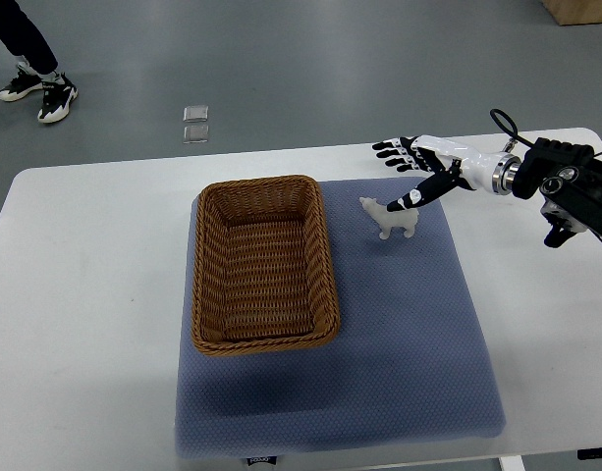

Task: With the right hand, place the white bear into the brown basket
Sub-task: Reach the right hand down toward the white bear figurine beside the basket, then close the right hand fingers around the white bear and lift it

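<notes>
The bear (pixel 390 218) stands upright on the blue mat (pixel 399 343), just right of the basket (pixel 264 263) and near the mat's far edge. It is small and light-looking, and that is where the risk lies. The right robot hand (pixel 410 169) comes in from the right edge with its fingers spread, and its thumb (pixel 414 195) points down toward the bear's back. Whether the thumb tip already touches the bear cannot be told from this steep view; it is at least just beside it.

What could go wrong, as a judgement: if the robot hand closes from this pose, the thumb may push the bear over or shove it along the mat before the other fingers get round it, since they lie farther back, above and behind the toy. A toppled bear would lie flat and be harder to pinch. A weak pinch on so small a figure could also let it slip during the carry to the left, dropping it on the mat or against the basket's near wall. The basket rim stands well above the mat, so a low carry could knock the bear or the fingers against the wicker.

The robot hand holds nothing now: fingers splayed wide, palm turned roughly down. The left arm is not in view. The basket is empty, and the bear remains outside it on the worktop (pixel 75 294).
</notes>
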Controlling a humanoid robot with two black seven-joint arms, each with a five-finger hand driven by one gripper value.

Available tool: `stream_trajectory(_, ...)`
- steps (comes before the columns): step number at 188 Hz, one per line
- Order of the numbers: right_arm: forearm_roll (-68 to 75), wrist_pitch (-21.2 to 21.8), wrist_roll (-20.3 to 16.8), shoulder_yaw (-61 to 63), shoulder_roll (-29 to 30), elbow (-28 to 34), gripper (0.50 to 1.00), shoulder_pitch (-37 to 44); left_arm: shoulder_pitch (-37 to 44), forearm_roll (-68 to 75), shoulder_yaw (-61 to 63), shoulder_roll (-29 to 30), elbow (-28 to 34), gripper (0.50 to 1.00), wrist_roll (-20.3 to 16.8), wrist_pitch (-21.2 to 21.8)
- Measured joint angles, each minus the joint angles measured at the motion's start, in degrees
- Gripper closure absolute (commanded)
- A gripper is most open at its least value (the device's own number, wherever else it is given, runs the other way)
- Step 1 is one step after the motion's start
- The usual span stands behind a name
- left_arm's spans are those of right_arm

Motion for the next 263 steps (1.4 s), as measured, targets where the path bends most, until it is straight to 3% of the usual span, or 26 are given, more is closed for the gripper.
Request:
stream_trajectory(40,-5.73,0.79,0.04,-6.57,0.18,-0.21,0.562,3.06,0.0,-0.04,0.0,0.0,0.0,0.5,0.0,0.0)
stream_trajectory(150,-8.22,-5.9,0.0,-12.44,3.15,-4.04,0.574,3.86,0.0,0.01,0.0,0.0,-0.53,0.5,0.0,0.02)
stream_trajectory(206,-8.23,-6.08,-0.14,-13.86,4.04,-4.14,0.742,3.83,-0.01,0.01,0.0,0.0,-0.53,0.5,0.0,0.02)
stream_trajectory(240,-8.4,-6.11,-0.14,-14.64,4.1,-4.19,0.779,3.91,0.0,0.01,0.0,0.0,-0.56,0.5,0.0,0.02)
stream_trajectory(256,-8.57,-6.47,-0.14,-15.11,4.1,-4.21,0.844,3.93,-0.01,0.01,0.0,0.0,-0.7,0.5,0.0,-0.05)
stream_trajectory(263,-8.61,-6.59,-0.13,-15.21,4.1,-4.22,0.85,3.93,-0.02,0.01,-0.01,0.0,-0.75,0.5,0.0,-0.1)
